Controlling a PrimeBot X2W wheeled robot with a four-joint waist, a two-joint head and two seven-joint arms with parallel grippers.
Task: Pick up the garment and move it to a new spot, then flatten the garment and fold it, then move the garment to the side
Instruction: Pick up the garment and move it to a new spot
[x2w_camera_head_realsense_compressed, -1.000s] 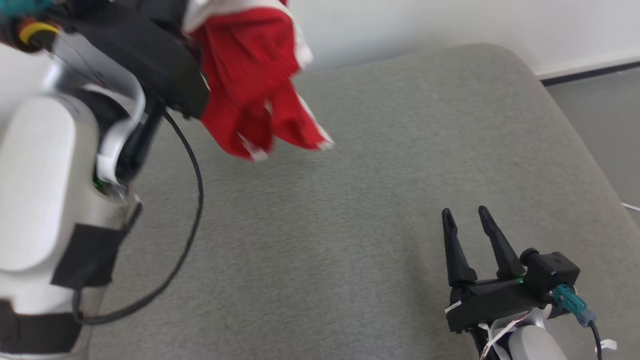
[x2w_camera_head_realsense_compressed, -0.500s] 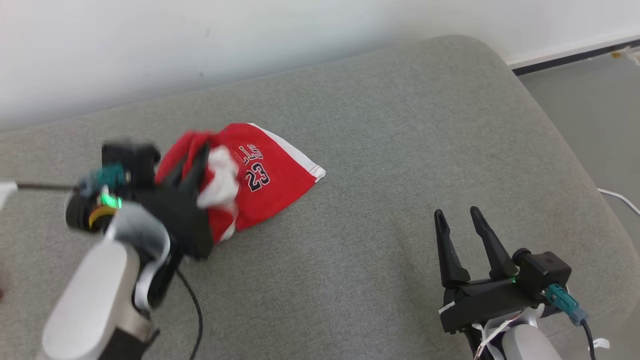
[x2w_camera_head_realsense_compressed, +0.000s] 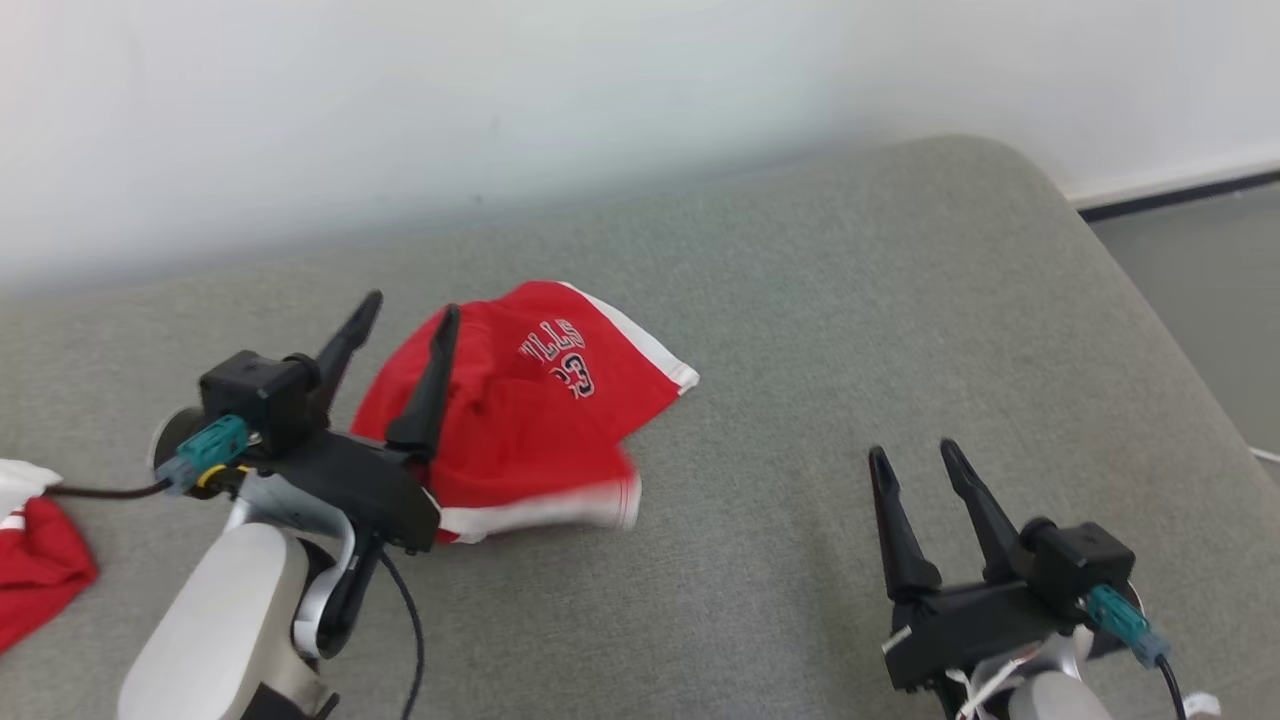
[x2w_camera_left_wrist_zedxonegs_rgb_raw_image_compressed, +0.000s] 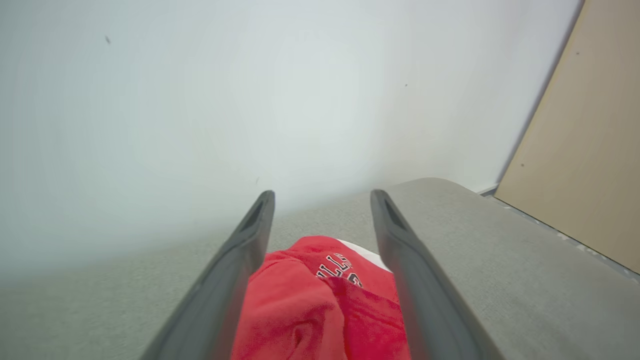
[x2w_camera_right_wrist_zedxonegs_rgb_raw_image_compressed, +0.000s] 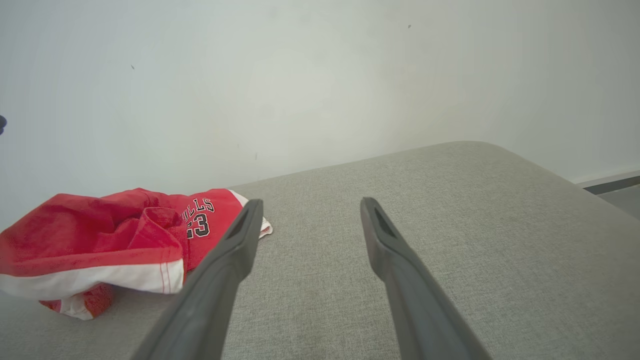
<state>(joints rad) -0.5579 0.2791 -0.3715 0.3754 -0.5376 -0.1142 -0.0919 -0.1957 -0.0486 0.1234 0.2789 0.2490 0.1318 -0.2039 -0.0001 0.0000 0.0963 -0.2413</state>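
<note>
Right now my left claw (x2w_camera_head_realsense_compressed: 405, 318) stands wide open with nothing in its grip, poised just over the red garment (x2w_camera_head_realsense_compressed: 530, 420); I cannot tell whether a finger brushes the cloth. The garment lies bunched on the grey cushion (x2w_camera_head_realsense_compressed: 800, 300), left of the middle. I take this heap as its new spot, so flattening looks next. My right claw (x2w_camera_head_realsense_compressed: 913, 452) is spread wide too and empty, parked well apart on the right, which leaves room to work. Another red cloth (x2w_camera_head_realsense_compressed: 35, 560) lies at the far left.

Grey fabric surface (x2w_camera_head_realsense_compressed: 850, 300), white wall (x2w_camera_head_realsense_compressed: 400, 100), grey floor (x2w_camera_head_realsense_compressed: 1230, 290)
</note>
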